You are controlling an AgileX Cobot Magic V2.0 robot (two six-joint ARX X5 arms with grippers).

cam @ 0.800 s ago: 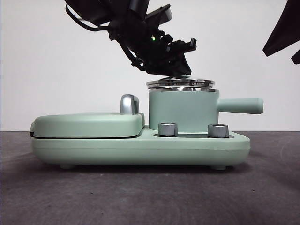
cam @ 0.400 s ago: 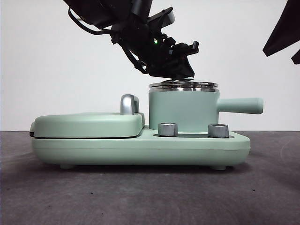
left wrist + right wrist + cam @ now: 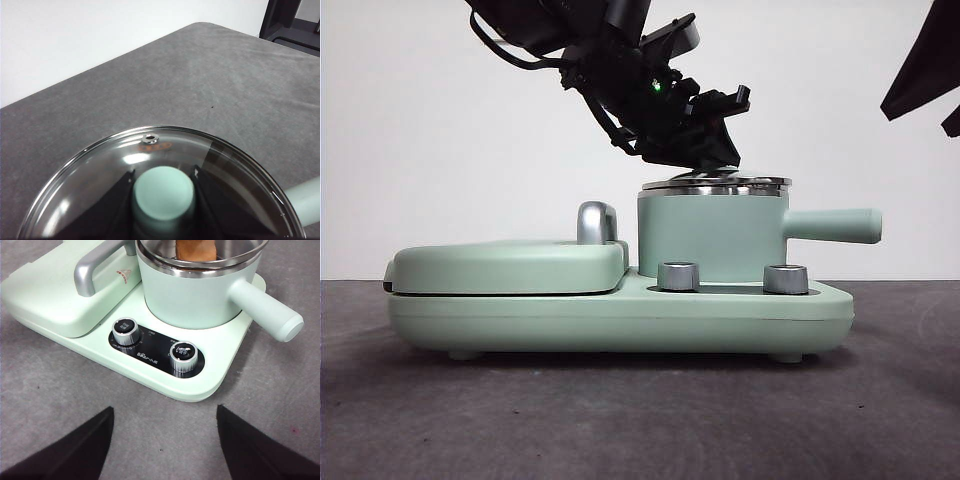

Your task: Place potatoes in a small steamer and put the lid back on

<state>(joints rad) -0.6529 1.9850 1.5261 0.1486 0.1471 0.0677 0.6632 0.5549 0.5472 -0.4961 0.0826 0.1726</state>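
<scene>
The small steamer stands on the cooker base, its side handle pointing right. The glass lid lies on its steel rim. My left gripper comes down from the upper left and is shut on the lid's mint-green knob. In the left wrist view the jaws flank the knob over the glass disc, with its vent hole beyond. In the right wrist view the potato shows orange-brown inside the steamer. My right gripper is open, hovering over the table in front of the cooker.
The flat griddle with its chrome handle sits left of the pot on the same mint-green base. Two steel dials face front. The right arm shows as a black tip at the top right.
The lid has shifted slightly right and settled level on the steamer's rim. My left gripper moved a little right and down with it. The right arm has not moved.
</scene>
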